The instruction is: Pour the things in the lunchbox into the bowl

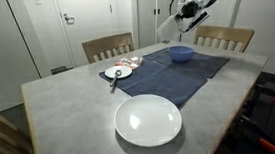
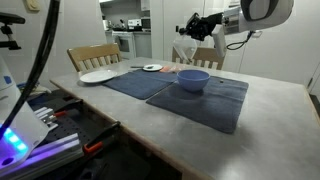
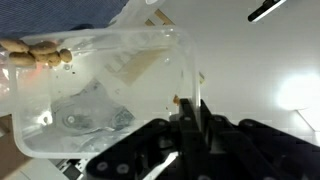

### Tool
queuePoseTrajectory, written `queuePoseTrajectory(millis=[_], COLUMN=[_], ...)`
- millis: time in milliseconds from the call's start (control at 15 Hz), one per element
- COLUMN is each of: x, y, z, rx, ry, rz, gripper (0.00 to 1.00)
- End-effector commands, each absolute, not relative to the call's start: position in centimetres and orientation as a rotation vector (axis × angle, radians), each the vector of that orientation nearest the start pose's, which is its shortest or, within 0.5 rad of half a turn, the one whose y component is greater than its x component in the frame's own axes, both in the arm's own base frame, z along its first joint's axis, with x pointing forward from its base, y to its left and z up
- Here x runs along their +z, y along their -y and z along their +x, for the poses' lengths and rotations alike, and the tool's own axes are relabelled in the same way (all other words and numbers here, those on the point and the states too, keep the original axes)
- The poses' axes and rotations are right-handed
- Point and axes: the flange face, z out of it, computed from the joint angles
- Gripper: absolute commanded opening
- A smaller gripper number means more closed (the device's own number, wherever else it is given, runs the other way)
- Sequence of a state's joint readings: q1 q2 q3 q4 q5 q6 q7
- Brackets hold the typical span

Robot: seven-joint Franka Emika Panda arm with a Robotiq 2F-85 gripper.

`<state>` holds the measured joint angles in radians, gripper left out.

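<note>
1. The gripper is seen clamped on the rim of the lunchbox. In the wrist view its two fingers are pressed together over the clear wall.
2. In both exterior views the lunchbox is held in the air. It is so see-through and small there that its outline is hard to make out against the pale wall.
3. Tan rounded pieces are seen at the box's upper left corner and are cut off by the picture's edge. Whether they lie inside the box cannot be told.
4. A grey crumpled shape is seen through the plastic. What it is cannot be made out.
5. The bowl is set on a dark blue cloth, below the held box and near the table's far edge. What it holds cannot be seen.
6. A small plate lies at the cloth's other end, well apart from the bowl. What looks like a spoon lies on it.
7. A large white dish lies on the bare tabletop nearer the camera, well apart from the gripper.
8. Two chairs are pushed against the far edge, one just behind the bowl.
</note>
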<state>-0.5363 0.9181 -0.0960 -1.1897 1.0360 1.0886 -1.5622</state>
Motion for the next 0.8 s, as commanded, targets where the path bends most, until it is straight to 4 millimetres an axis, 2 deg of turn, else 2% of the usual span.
queuePoseTrajectory(millis=[0,400,733], x=[27.0,27.7,27.1], y=[28.1,28.5,29.4], z=[61.7,61.3,60.1], rx=[-0.396,-0.326,-0.338], ry=[0.685,0.625,0.675], rz=[-1.8,-1.855,-1.814], gripper=[0.02,0.02,0.02])
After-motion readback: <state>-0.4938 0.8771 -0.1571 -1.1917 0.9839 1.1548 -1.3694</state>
